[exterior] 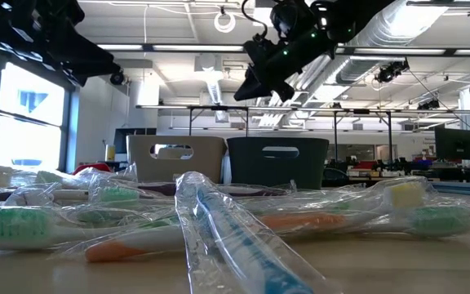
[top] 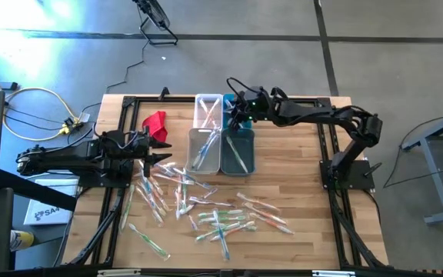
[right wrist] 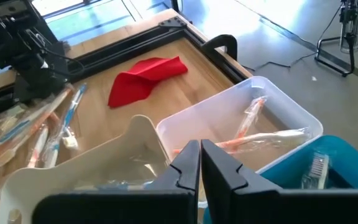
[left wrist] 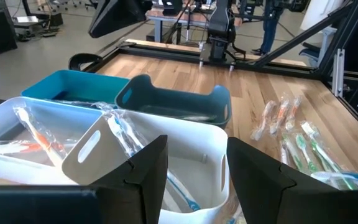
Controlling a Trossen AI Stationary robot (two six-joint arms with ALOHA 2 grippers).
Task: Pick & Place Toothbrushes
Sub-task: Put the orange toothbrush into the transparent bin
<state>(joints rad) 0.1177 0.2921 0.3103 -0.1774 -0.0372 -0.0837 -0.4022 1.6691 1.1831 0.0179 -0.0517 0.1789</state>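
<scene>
Jaws pressed together and empty, the right gripper (top: 237,121) hangs over the four bins (top: 206,151) at the high view's twelve o'clock, red cloth (top: 154,121) at ten; toothbrushes (top: 221,215) scatter toward six. Left wrist view: the left gripper (left wrist: 194,171) gapes empty before a white bin (left wrist: 185,140) holding wrapped toothbrushes.

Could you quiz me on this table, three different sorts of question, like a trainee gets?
1. True or false: the right gripper has its fingers shut with nothing between them.
2. Which lies nearest the red cloth? A) left gripper B) right gripper C) dark teal bin
3. Fill in: most toothbrushes lie loose on the ____.

Key: 1 true; 2 A; 3 table.
</scene>
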